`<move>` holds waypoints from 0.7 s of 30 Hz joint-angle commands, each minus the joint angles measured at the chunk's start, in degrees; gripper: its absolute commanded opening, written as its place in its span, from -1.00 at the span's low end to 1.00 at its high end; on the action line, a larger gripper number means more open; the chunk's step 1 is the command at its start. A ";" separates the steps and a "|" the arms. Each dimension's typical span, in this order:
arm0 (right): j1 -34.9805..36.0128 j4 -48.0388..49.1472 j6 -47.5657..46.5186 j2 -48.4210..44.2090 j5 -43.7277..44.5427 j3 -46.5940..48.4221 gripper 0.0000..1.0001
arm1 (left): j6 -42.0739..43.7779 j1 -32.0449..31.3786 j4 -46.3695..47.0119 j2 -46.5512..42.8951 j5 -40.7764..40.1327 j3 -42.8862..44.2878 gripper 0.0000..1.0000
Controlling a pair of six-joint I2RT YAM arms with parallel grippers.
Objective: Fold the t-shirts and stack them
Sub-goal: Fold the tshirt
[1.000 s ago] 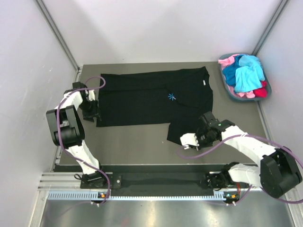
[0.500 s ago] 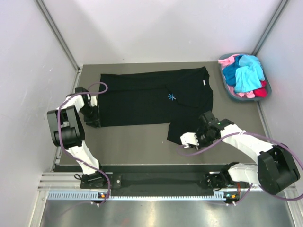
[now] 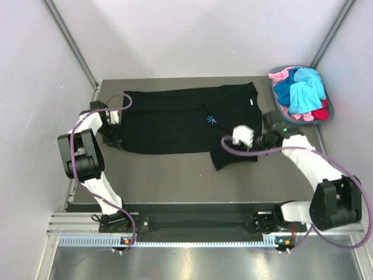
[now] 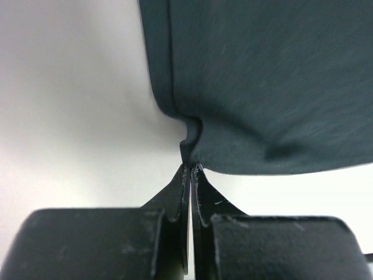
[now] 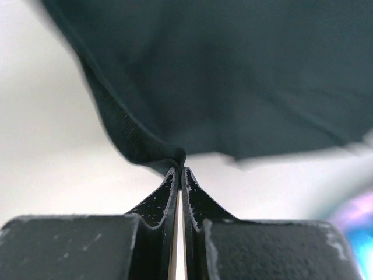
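black t-shirt point(image 3: 175, 119) pinched at two edges for the fold
my left hand point(image 4: 190, 166) is clamped on its hem, my right hand point(image 5: 179, 169) on a raised edge, so i can carry both over.

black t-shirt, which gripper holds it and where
Both: left gripper pinches the black cloth t-shirt at a hem corner, right gripper at a sleeve edge.

Change at left gripper point(image 4: 190, 169): jaws stood apart before, now pressed together on hem corner of black t-shirt point(image 3: 175, 119); corner puckers at tips. It stayed in place at table's left edge.

Change at right gripper point(image 5: 179, 170): left its near spot, travelled back and to right, now above shirt's right side.

Near-right sleeve flap point(image 3: 228, 157) came along: before spread wide toward near edge, now narrower and drawn back.
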 commanded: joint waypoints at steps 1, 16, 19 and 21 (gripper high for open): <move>-6.09 1.34 5.64 3.57 -0.81 11.17 -1.00 | 3.28 0.13 0.52 -0.73 3.41 5.49 -1.00; -7.69 3.63 18.39 28.09 2.09 46.33 -1.00 | 2.05 -2.68 0.51 10.61 5.26 26.93 -1.00; -7.69 2.23 20.42 33.71 2.97 54.16 -1.00 | 2.31 -3.21 0.60 13.16 4.20 30.63 -1.00; -7.69 1.96 21.38 37.23 3.32 58.64 -1.00 | 2.23 -3.47 1.04 14.65 3.24 32.65 -1.00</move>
